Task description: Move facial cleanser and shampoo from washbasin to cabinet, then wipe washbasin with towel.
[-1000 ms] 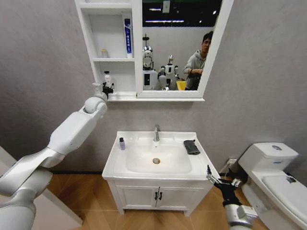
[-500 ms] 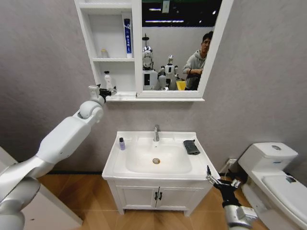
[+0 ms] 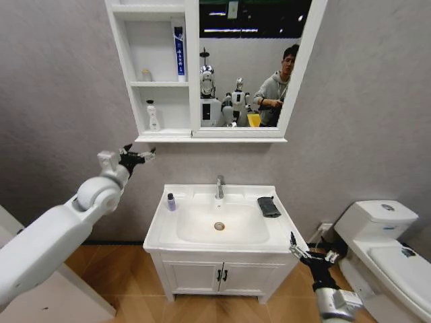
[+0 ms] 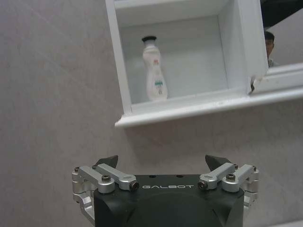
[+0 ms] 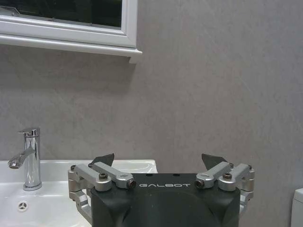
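A white bottle with a dark cap (image 3: 153,116) (image 4: 154,71) stands upright on the bottom shelf of the cabinet (image 3: 135,94) (image 4: 189,111). My left gripper (image 3: 138,156) (image 4: 163,163) is open and holds nothing. It hangs in front of the wall, below and left of that shelf. A small dark purple bottle (image 3: 171,201) stands on the left rim of the washbasin (image 3: 222,247) (image 5: 137,164). The dark towel (image 3: 269,206) lies folded on its right rim. My right gripper (image 3: 310,254) (image 5: 156,161) is open, low beside the washbasin's front right corner.
A blue tube (image 3: 179,54) and a small jar (image 3: 146,75) stand on the cabinet's middle shelf. The chrome tap (image 3: 219,186) (image 5: 29,156) rises at the back of the basin. A white toilet (image 3: 390,249) stands to the right. The mirror (image 3: 249,60) reflects a person.
My left gripper let go of the white bottle on the bottom shelf and drew back down and to the left. The right arm has not moved.
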